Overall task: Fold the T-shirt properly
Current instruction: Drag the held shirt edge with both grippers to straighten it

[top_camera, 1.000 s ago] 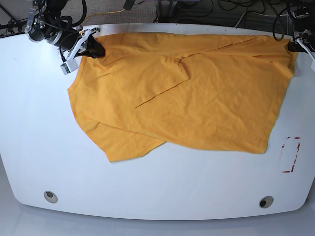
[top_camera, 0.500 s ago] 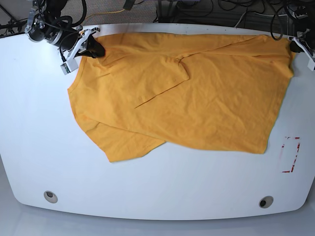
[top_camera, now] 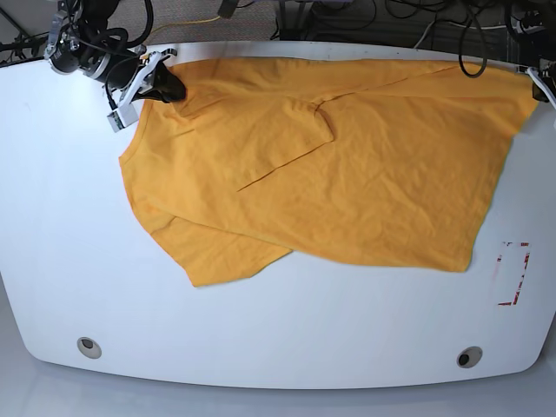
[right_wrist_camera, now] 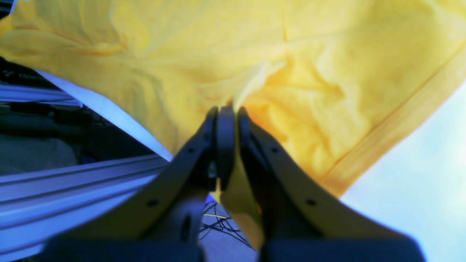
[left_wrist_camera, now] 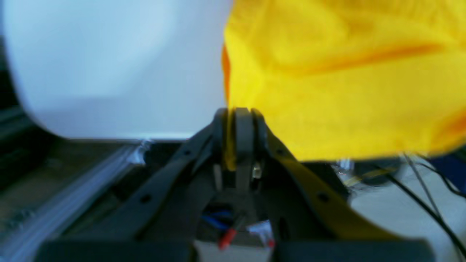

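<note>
My left claw point(left_wrist_camera: 235, 112) has snapped together on the T-shirt point(top_camera: 330, 165) corner, pulling it outward. My right claw point(right_wrist_camera: 225, 111) pinches the opposite corner over the desk point(top_camera: 261, 330).

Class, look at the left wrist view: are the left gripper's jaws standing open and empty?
No: the left gripper is closed, with a strip of the yellow T-shirt pinched between its jaws.

A glossy white table with rounded corners point(top_camera: 278, 347) is filling the base view. A large orange-yellow cotton T-shirt point(top_camera: 347, 174) is lying spread across its upper half, and a small red-and-white marking point(top_camera: 512, 274) is sitting at the right edge.
</note>
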Tool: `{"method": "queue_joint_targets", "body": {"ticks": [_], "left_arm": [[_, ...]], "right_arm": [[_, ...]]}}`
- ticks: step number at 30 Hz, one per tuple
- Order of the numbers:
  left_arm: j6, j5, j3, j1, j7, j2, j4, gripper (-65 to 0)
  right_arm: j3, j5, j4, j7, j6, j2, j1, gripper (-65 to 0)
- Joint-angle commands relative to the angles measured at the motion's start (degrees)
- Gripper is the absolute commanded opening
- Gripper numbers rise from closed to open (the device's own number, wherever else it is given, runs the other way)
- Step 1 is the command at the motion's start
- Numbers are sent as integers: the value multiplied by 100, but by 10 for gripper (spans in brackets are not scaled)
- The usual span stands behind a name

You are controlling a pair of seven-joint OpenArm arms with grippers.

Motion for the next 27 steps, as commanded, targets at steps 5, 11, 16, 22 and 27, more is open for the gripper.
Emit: {"method": "queue_joint_targets", "body": {"ticks": [5,11,16,22,27], "left_arm": [[-10,-36,59,-597,-30,-29,439,-625],[-10,360,261,-1265,-30,-12,421,-624],[-10,562,666,-1977,-30,-3,-159,-624],[-10,923,736,-2628,-48,-3,-941,-622],[-10,1177,974,-3023,-127,-12,-1636,-622]], "right_arm": [[39,104,85,76,34,92,19,-650],[56,104,77,76,34,92,54,-650],[65,104,77,76,34,92,81,-650],[276,95,68,76,34,101,81,-650],[672,95,68,76,34,92,54,-650]]}}
